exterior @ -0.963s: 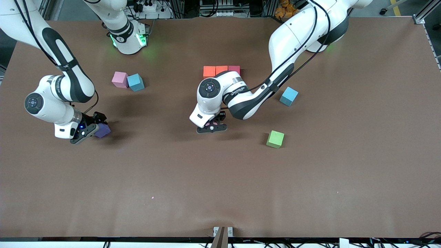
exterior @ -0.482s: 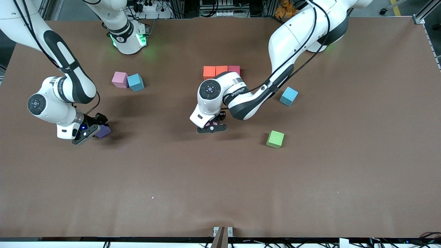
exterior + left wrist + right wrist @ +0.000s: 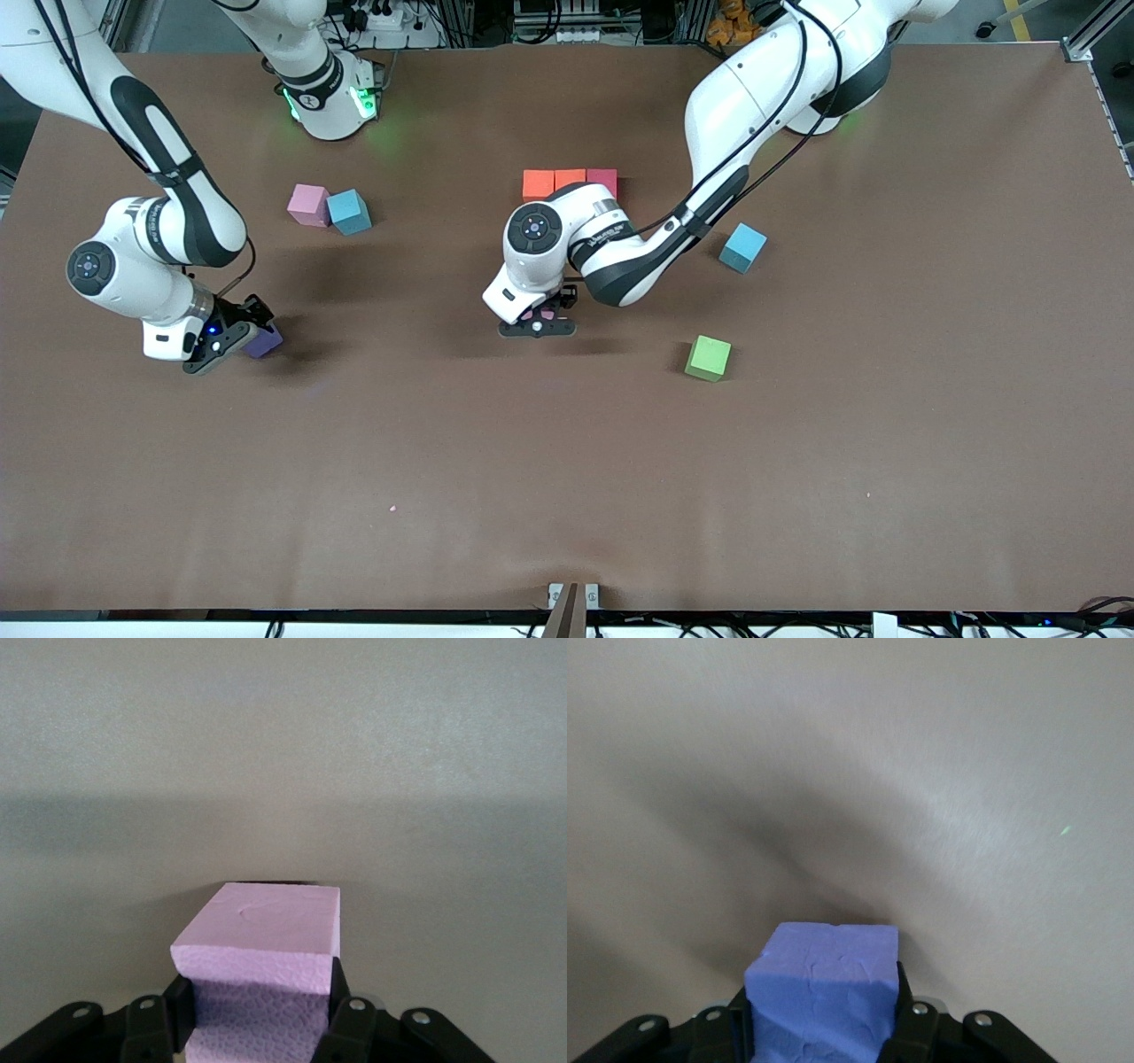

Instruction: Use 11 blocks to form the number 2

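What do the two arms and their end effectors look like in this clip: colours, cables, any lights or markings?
Both arms have glossy white shells with black joint bands, round grey caps at the joints and thin black cables along the links. The right arm's base ring glows green. The left end effector and the right end effector are black two-finger units on white wrist blocks; a small blue light shows by the right one.

Matt foam with pebbled, faintly dented faces: pink cube (image 3: 261, 943), purple cube (image 3: 824, 988). Matt brown table (image 3: 567, 461), smooth, cloth-like. Glossy white plastic arm shells (image 3: 753, 89) with black bands. Black matt plastic fingers (image 3: 350, 1028) with small metal screws.
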`<state>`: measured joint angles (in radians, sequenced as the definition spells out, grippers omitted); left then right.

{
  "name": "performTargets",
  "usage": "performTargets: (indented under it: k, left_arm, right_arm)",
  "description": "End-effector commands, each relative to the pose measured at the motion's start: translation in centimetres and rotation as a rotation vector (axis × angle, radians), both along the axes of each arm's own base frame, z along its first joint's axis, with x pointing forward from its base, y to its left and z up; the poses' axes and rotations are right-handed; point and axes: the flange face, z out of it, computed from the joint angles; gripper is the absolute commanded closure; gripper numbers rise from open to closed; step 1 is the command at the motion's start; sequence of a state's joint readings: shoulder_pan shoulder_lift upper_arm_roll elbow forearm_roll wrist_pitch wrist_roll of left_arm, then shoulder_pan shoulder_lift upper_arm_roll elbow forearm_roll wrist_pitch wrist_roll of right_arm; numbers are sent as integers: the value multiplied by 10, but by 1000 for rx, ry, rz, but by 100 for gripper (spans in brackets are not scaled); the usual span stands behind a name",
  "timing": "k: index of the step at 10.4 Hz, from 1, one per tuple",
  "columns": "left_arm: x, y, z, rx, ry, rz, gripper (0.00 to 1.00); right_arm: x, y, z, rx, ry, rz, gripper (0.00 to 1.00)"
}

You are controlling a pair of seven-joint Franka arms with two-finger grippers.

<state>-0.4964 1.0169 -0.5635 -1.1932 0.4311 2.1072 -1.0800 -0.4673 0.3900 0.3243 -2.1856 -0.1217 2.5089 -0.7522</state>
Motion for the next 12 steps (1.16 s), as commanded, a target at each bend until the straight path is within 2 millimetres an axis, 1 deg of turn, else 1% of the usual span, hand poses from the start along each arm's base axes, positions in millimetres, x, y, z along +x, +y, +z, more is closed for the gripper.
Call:
performTargets:
  k: [1,2,4,5,6,10,12]
  left_arm:
    - [0,0,1,-5,23,-17,51]
    - [-2,-1,-2,-8,38,-13,51]
    - [-2,-1,-2,-7,37,-20,51]
    - [-3,0,-3,4,43,-31,51]
    - [-3,2,-2,15,46,-48,51]
    - [-4,3,-1,22,51,-70,51]
    - [-6,2,-4,23,56,-72,51]
  right_arm:
    - [13,16,38,-6,23,44,50]
    - [21,36,47,-13,7,111,50]
    - [24,72,57,-27,-11,210,50]
    - [24,83,58,-28,-14,226,50]
    - [24,89,58,-28,-14,233,50]
    - [24,89,57,-27,-10,243,50]
    - [23,88,56,-26,-9,241,50]
